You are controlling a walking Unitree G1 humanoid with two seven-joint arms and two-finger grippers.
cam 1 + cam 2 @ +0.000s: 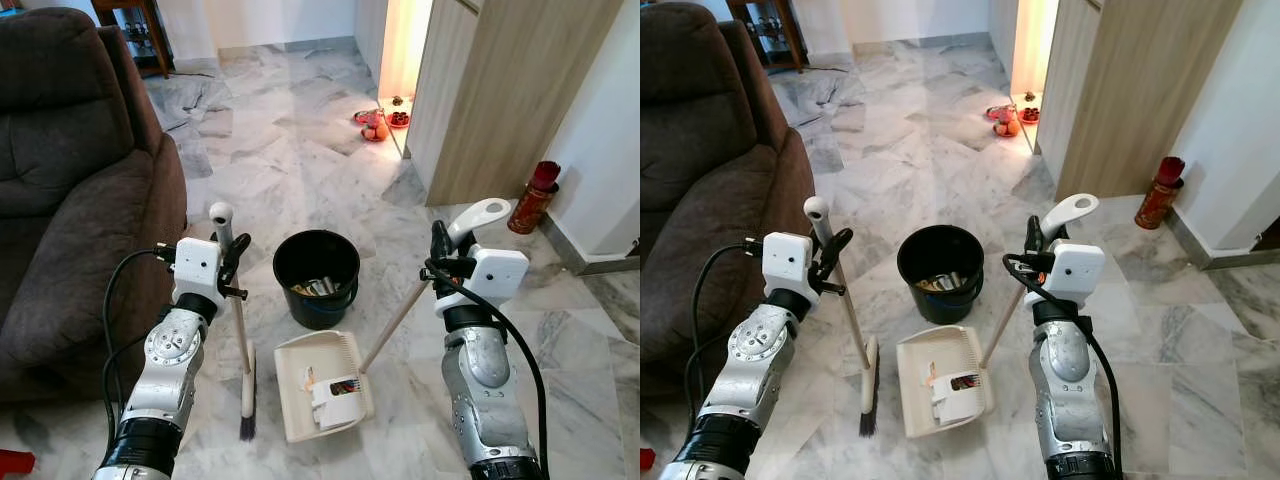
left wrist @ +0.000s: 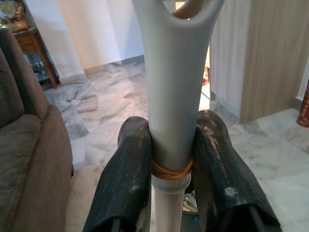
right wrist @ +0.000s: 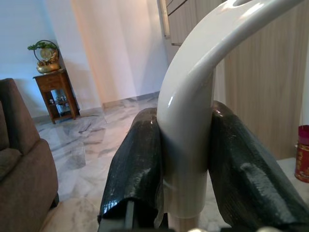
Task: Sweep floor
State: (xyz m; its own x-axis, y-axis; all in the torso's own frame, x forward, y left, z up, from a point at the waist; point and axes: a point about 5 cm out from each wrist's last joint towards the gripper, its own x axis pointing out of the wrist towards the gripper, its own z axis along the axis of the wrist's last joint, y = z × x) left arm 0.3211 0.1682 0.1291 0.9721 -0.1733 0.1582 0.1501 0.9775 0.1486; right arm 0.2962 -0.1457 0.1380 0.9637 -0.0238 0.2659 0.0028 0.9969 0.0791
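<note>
Left end effector (image 1: 232, 262) clamps the broom (image 1: 243, 360), right end effector (image 1: 440, 252) clamps the dustpan (image 1: 322, 385) handle, bucket (image 1: 316, 277) just beyond

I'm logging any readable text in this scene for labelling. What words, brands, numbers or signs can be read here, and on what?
None can be read.
Red canister by the wall: gold markings, too small to make out.
Packet in the dustpan: coloured print, too blurred to read.
Items in the black bucket: no legible labels.
Broom and its handle: no text.
</note>
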